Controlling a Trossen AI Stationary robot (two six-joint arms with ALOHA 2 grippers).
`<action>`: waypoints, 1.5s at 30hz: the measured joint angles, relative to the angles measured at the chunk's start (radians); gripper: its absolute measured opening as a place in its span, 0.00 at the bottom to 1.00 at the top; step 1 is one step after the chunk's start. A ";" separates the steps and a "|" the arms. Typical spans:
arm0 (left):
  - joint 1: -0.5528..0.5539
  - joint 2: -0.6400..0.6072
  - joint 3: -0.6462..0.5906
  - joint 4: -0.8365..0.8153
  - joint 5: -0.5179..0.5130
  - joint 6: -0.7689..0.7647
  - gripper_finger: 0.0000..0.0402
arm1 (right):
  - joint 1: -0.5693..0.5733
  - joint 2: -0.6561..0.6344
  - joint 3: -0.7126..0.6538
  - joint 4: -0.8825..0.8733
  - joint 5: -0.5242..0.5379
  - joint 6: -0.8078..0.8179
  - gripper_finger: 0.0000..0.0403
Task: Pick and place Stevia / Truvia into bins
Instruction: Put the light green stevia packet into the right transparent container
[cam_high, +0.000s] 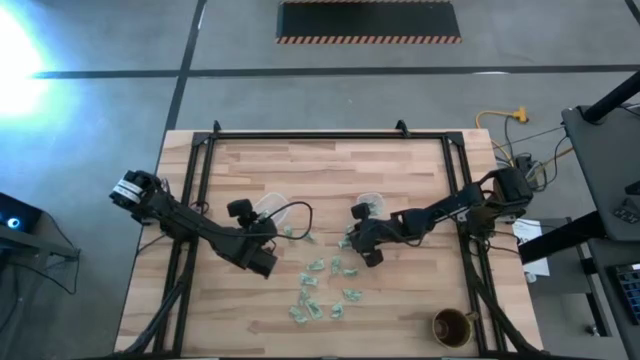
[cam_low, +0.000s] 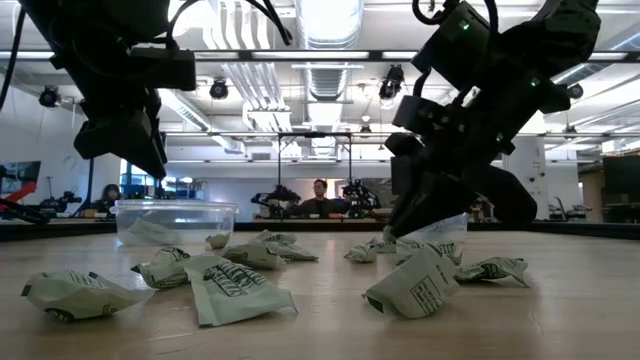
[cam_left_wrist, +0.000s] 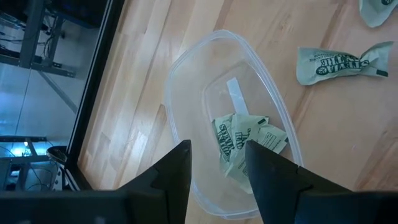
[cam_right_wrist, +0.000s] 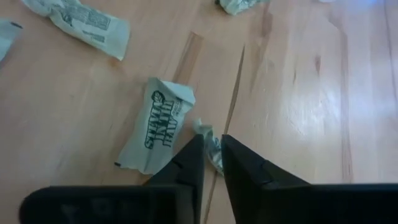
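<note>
A lab with ceiling ducts lies beyond the wooden counter. The right gripper is low over the counter's middle, fingers nearly together, pinching the crumpled end of a Stevia packet whose long axis runs diagonally ahead and to the left from the fingertips. The right bin sits just behind that arm. The left gripper hovers, fingers apart, over the left bin, which holds packets. More packets are scattered toward the near edge.
</note>
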 joint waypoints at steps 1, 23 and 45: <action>0.000 0.000 0.000 0.000 0.000 0.000 0.34 | 0.000 0.000 0.000 0.000 0.000 -0.001 0.08; 0.000 0.000 -0.001 0.001 0.000 0.000 0.34 | 0.004 -0.026 0.034 0.008 0.003 -0.032 0.02; 0.000 0.000 -0.002 0.010 -0.001 0.000 0.34 | 0.006 -0.420 -0.066 -0.304 0.292 0.136 0.02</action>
